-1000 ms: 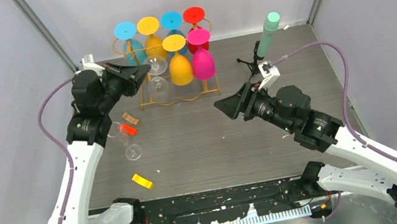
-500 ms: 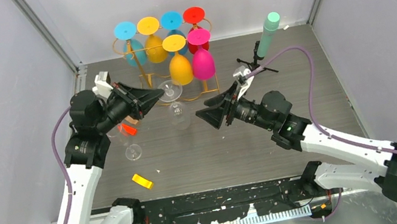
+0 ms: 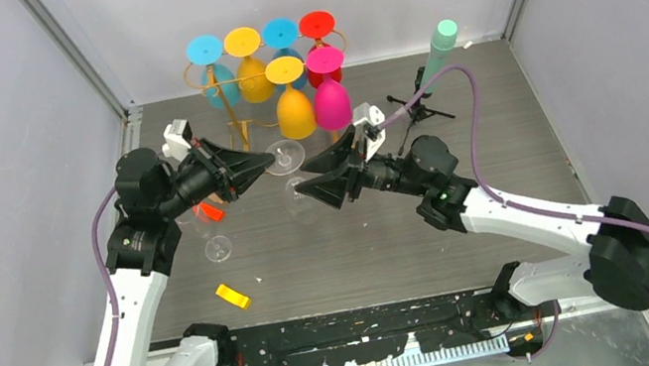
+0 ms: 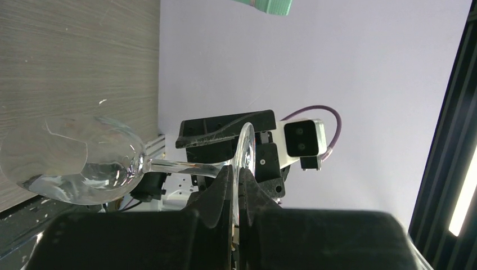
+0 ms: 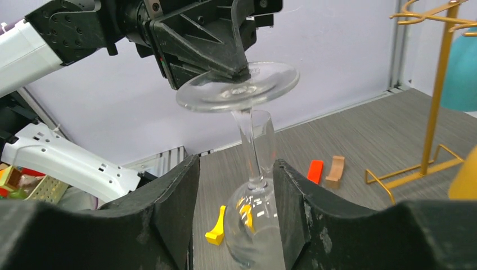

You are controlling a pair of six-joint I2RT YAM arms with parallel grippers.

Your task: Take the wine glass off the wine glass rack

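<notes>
A clear wine glass [image 3: 298, 193] hangs upside down in the air, in front of the gold wine glass rack [image 3: 236, 123]. My left gripper [image 3: 266, 162] is shut on the rim of its foot [image 4: 244, 147], and the bowl [image 4: 73, 169] points away from the gripper. My right gripper [image 3: 313, 188] is open, with one finger on each side of the stem [image 5: 250, 146] and the bowl [image 5: 256, 225]. The foot [image 5: 239, 87] shows above it, pinched by the left fingers. The rack's upright [image 5: 436, 95] stands at the right of the right wrist view.
Several coloured glasses [image 3: 295, 111] hang on the rack. A second clear glass [image 3: 216, 247], a red block [image 3: 211, 212] and a yellow block [image 3: 233, 297] lie on the table at left. A black tripod with a green cylinder [image 3: 435, 58] stands at back right.
My left gripper has carried the clear glass off the rack, toward the near right. My right gripper has moved left and now has its open fingers around the glass.
</notes>
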